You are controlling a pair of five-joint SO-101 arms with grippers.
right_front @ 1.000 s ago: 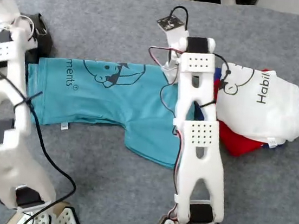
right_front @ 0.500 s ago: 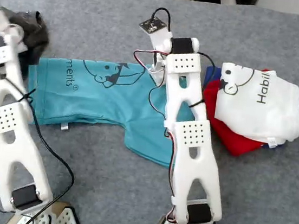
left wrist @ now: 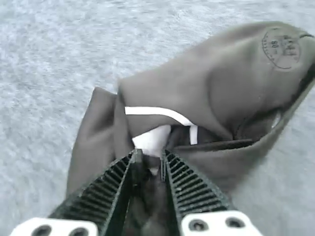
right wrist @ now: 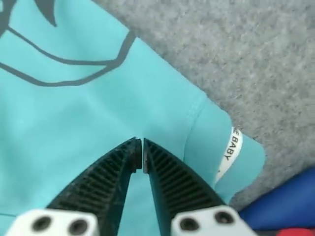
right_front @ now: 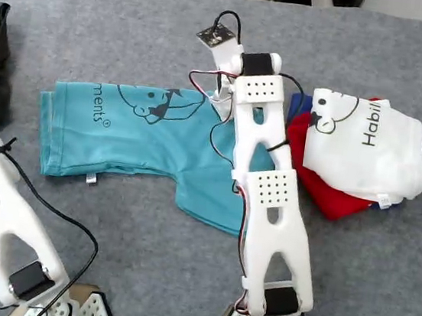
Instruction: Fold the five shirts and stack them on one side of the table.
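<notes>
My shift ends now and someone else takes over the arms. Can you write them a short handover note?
Left gripper: shut on the crumpled dark grey shirt, at the left edge of the grey felt table.
Right gripper: shut, tips down on the teal printed shirt, which lies spread mid-table; whether it pinches cloth is unclear.
Done: the white printed shirt lies folded on a red shirt and a blue shirt, stacked on the right.
Left to do: fold the teal and dark grey shirts and add them to the stack.
</notes>
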